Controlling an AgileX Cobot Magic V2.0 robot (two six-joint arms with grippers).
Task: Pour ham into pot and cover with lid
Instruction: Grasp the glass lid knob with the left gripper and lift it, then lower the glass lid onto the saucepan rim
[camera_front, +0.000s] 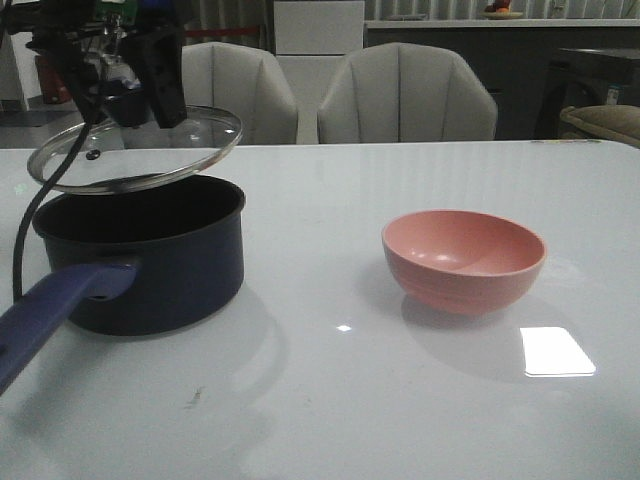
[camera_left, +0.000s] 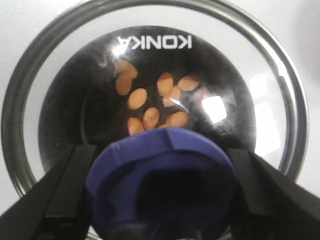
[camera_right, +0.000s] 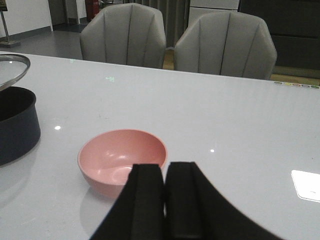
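Pot (camera_front: 150, 265): dark navy saucepan on the left side of the white table (camera_front: 400, 400), its long purple-blue handle (camera_front: 55, 315) pointing toward the near left edge. Upright.

Ham (camera_left: 150, 100): about ten small orange-pink chunks lying on the pot floor, seen through the glass in the left wrist view. Clustered near the middle.

Lid (camera_front: 135, 150): clear glass with a metal rim, held in the air just above the pot mouth, tilted so its left edge sits lower. Not resting on the pot rim; a gap shows on the right side in the front view. The word KONKA reads upside down on the glass.

Left gripper (camera_left: 162, 195): above the pot, jaws closed against both sides of the lid's blue-purple knob (camera_left: 162, 180), carrying the lid.

Bowl (camera_front: 464, 260): salmon-pink, upright on the table to the right of the pot, well apart from it. Nothing visible inside.

Right gripper (camera_right: 165, 200): near the bowl on its near side, fingers pressed together with only a thin seam between them, holding nothing.

Two grey chairs (camera_front: 405, 95): behind the far table edge
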